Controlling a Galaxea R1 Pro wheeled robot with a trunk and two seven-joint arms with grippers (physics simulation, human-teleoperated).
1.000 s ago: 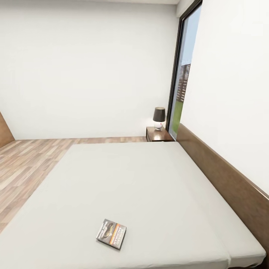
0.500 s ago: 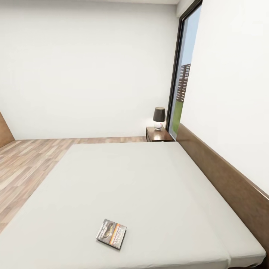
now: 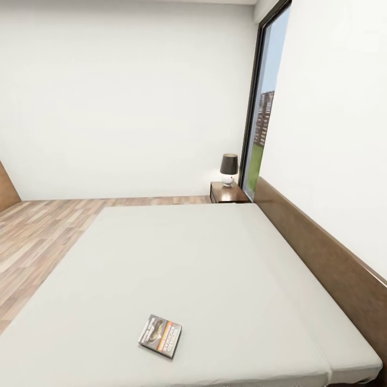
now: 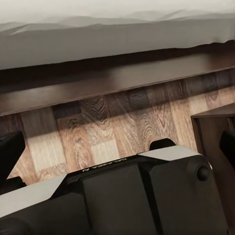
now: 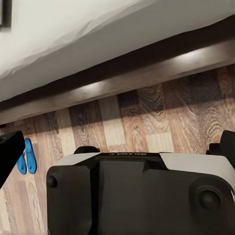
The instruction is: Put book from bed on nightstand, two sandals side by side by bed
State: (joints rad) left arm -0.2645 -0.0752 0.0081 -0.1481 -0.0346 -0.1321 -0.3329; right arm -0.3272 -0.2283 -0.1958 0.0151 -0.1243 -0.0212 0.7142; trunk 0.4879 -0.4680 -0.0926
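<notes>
The book (image 3: pixel 160 336) lies flat on the light mattress of the bed (image 3: pixel 204 258), near its front edge, with its orange band toward the headboard side. Beyond the bed's far corner, by the window, stands a nightstand (image 3: pixel 228 193). In the right wrist view the two blue sandals (image 5: pixel 27 156) lie close together on the wood floor, a little out from the bed's dark frame (image 5: pixel 147 78). My right gripper (image 5: pixel 117 147) hangs open above the floor beside the bed. Lower down by the bed frame (image 4: pixel 112 83), my left gripper (image 4: pixel 117 147) is open too, and neither holds anything.
A dark-shaded lamp (image 3: pixel 229 169) sits on the nightstand. The brown headboard (image 3: pixel 322 252) runs along the right wall. Wood floor (image 3: pixel 37 236) lies left of the bed. A dark wooden piece (image 4: pixel 215 132) stands by my left gripper. My own base (image 4: pixel 137 196) is below both wrists.
</notes>
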